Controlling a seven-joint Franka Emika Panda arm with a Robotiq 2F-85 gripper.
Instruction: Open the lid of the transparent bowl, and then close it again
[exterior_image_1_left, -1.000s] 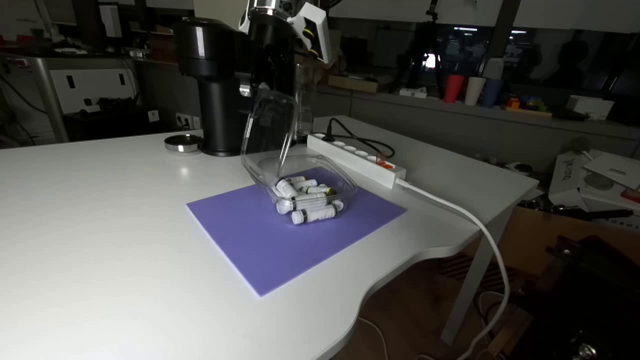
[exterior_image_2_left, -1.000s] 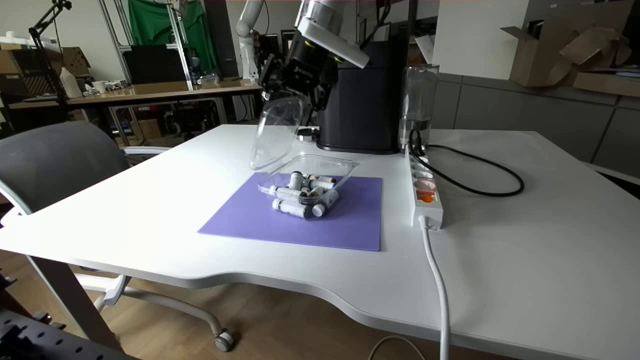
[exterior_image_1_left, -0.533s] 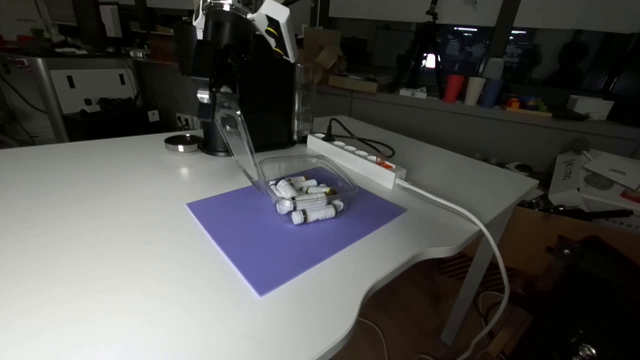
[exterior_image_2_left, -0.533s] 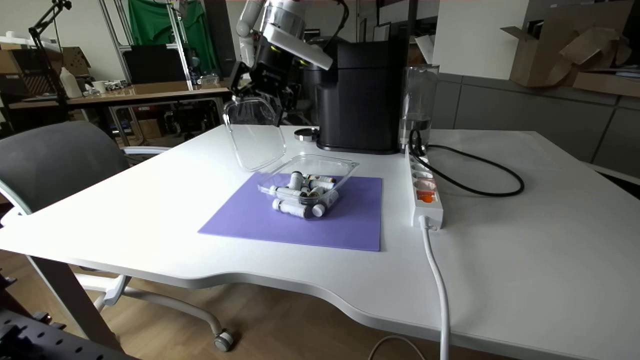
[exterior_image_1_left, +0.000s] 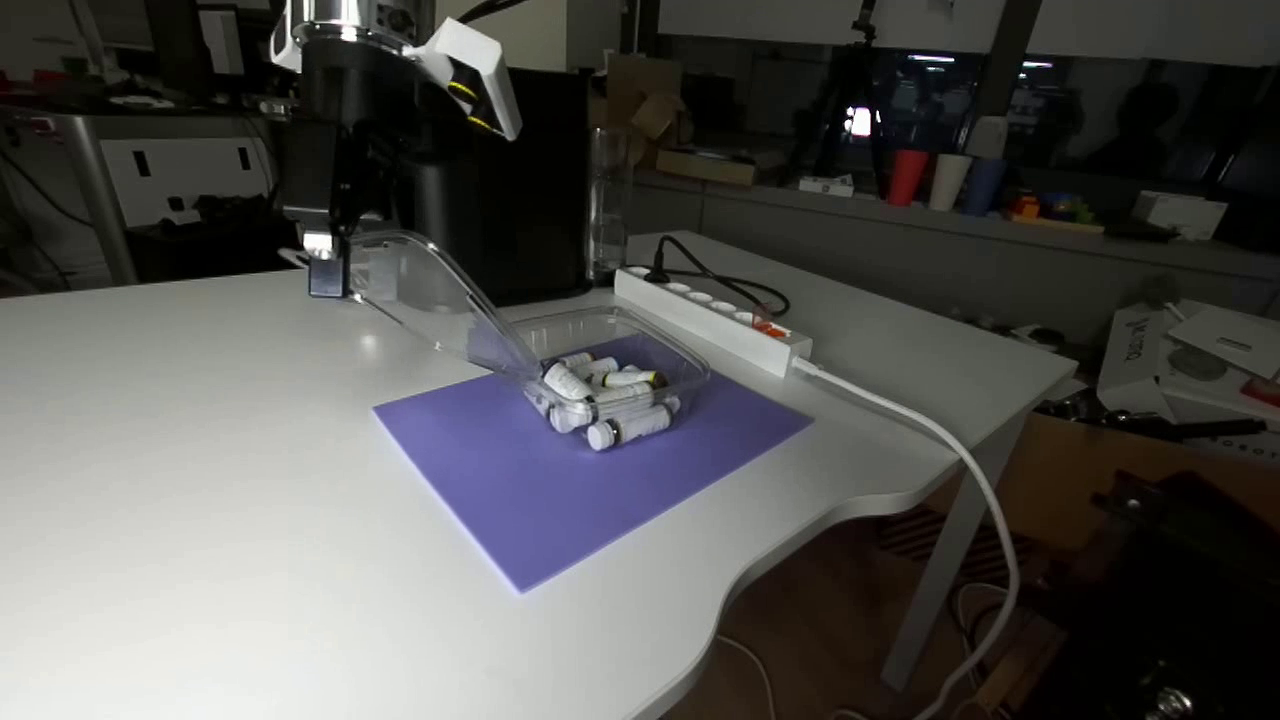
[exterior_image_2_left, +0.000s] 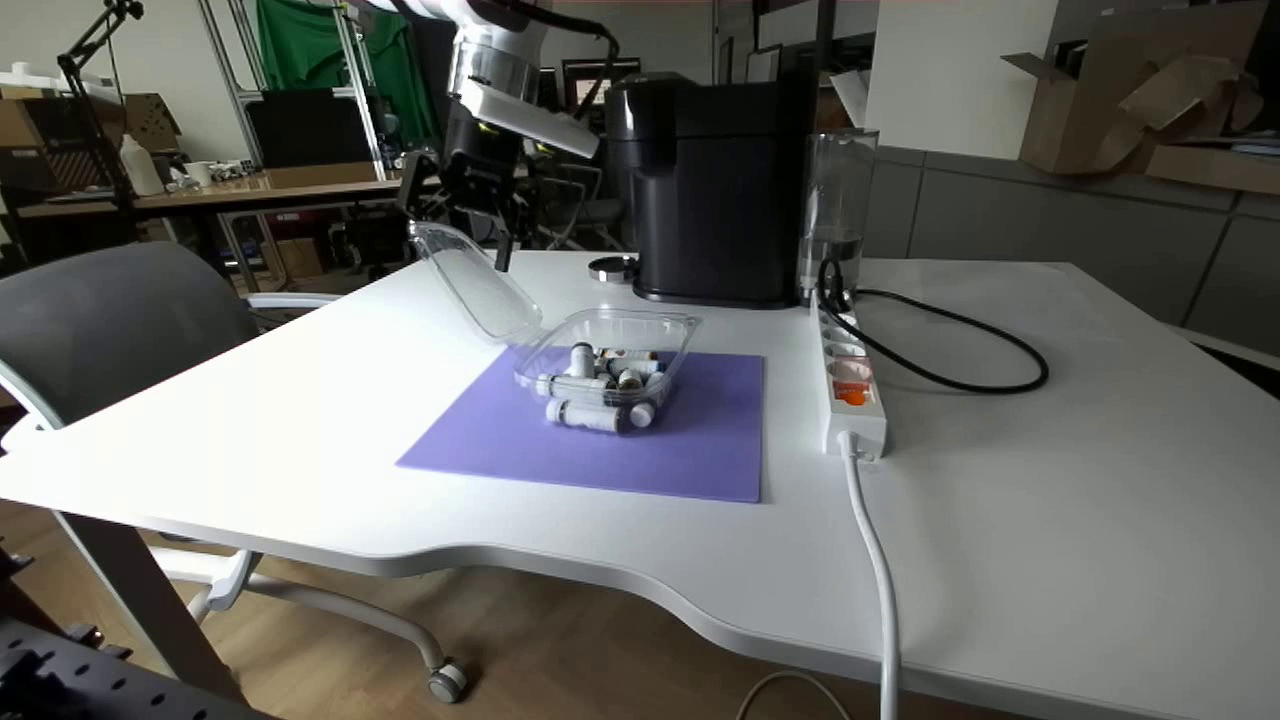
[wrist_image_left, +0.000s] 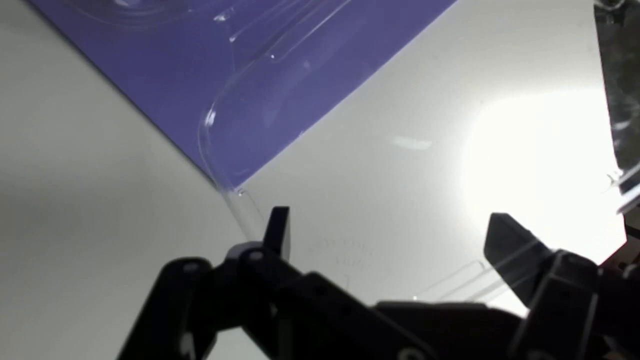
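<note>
Left to right in both exterior views: the gripper (wrist_image_left: 390, 212), fingers spread and not clamped, is at the outer end of the lid (exterior_image_2_left: 485, 290), which leans outward beside the uncovered bowl (exterior_image_2_left: 640, 325) on the mat (exterior_image_2_left: 600, 468). Opening is judged nearly complete; setting the lid down remains. The wrist view shows the finger gap plainly; the bottles (exterior_image_1_left: 640, 425) are recognizable only in the exterior views.

1. A black gripper (exterior_image_1_left: 338, 262) is hanging at the raised end of the clear lid (exterior_image_1_left: 430, 300).
2. The lid is leaning back from the transparent bowl (exterior_image_1_left: 680, 360).
3. Small white-labelled vials (exterior_image_1_left: 637, 426) are lying heaped in the bowl, which is sitting on a purple mat (exterior_image_1_left: 520, 500).
</note>
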